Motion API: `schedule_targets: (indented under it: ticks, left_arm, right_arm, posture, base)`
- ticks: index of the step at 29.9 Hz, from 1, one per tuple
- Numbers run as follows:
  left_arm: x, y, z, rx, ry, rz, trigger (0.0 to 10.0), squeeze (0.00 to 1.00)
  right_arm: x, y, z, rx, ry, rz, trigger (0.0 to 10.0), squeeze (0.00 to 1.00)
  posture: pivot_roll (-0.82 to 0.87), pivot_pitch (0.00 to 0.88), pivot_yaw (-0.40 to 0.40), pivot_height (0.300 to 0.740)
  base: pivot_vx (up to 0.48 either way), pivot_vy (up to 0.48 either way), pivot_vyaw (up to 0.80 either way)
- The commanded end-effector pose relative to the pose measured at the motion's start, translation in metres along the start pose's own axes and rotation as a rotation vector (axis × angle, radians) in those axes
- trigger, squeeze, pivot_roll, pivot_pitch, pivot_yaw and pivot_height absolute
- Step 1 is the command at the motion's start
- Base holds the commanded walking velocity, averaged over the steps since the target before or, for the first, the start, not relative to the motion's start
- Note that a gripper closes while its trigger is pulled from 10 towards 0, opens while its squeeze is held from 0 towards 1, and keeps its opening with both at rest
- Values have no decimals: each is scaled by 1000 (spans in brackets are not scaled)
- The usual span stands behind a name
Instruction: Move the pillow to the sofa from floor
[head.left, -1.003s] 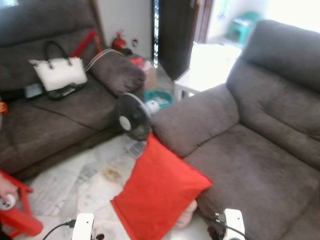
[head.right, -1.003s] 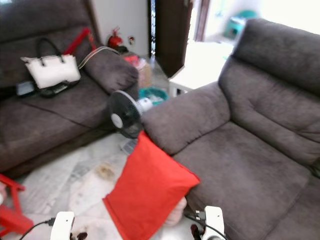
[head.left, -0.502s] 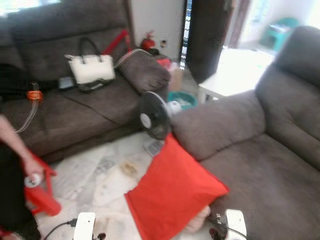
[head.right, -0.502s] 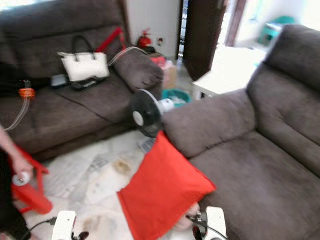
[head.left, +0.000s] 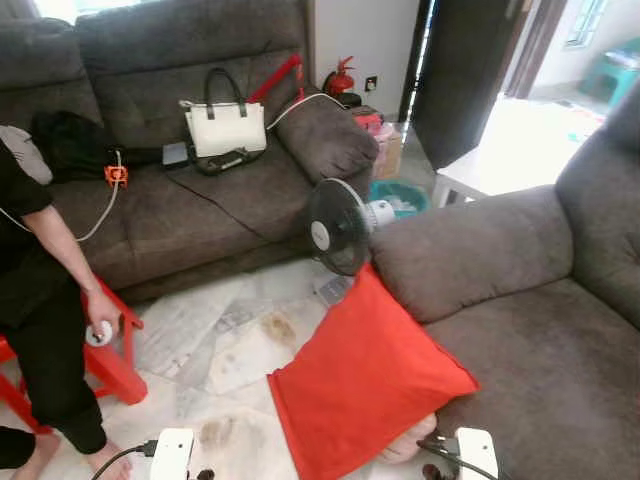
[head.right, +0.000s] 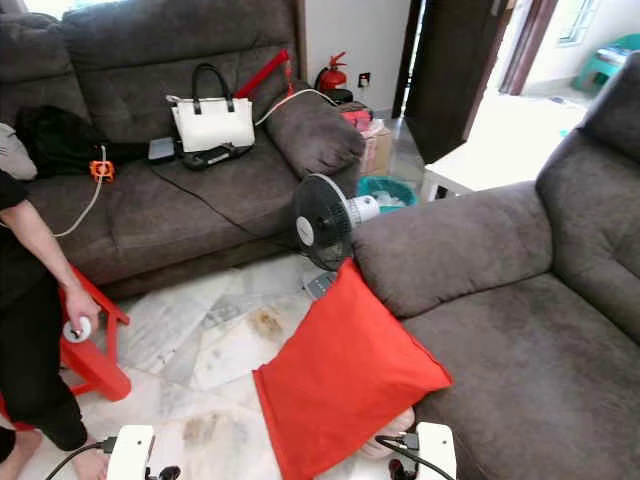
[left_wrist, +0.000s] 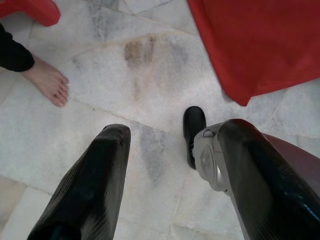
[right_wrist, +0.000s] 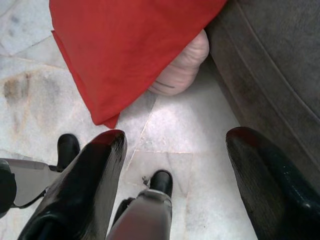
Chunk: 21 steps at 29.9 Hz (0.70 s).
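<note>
A red pillow (head.left: 365, 385) leans on the floor against the front of the grey sofa (head.left: 530, 340) on my right, one corner up by the sofa's armrest. A pale pink bundle (right_wrist: 182, 65) lies under its lower edge. Both arms hang low over the marble floor. My left gripper (left_wrist: 172, 132) is open above bare tiles, with the pillow's corner (left_wrist: 260, 45) just ahead of it. My right gripper (right_wrist: 175, 137) is open too, between the pillow's lower edge (right_wrist: 125, 45) and the sofa base (right_wrist: 280, 65). Neither touches the pillow.
A black floor fan (head.left: 335, 227) stands behind the pillow. A person (head.left: 40, 300) sits at the left on a red stool (head.left: 110, 365), bare foot (left_wrist: 47, 82) near my left gripper. A second sofa (head.left: 200, 200) holds a white handbag (head.left: 225, 128). A white table (head.left: 480, 175) stands beyond.
The camera has swung left and the picture has sharpened, so the person and red stool have come more fully into view. The pillow stays where it was.
</note>
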<state>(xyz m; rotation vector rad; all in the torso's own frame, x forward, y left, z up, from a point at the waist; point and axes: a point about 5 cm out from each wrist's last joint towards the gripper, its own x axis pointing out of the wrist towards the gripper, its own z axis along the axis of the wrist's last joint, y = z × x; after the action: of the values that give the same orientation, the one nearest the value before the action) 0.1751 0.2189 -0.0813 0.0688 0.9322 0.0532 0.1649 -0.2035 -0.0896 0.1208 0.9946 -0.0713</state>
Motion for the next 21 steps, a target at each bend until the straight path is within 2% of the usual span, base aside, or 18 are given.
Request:
schedule_targets:
  ticks: [1,5,21]
  left_arm:
    - [-1,2,-1,13,5,4,10000,0]
    - [0,2,-1,26,1,1,10000,0]
    - [0,2,-1,37,5,-3,10000,0]
  right_arm:
    - [1,3,3,10,-12,6,10000,0]
    - [1,4,3,10,-12,6,10000,0]
    - [1,3,3,6,-11,8,10000,0]
  posture:
    - [99,0,-21,740]
    - [98,0,-21,740]
    - [100,0,-24,740]
  base:
    - [0,0,0]
    - [0,-182,0]
    - [0,-452,0]
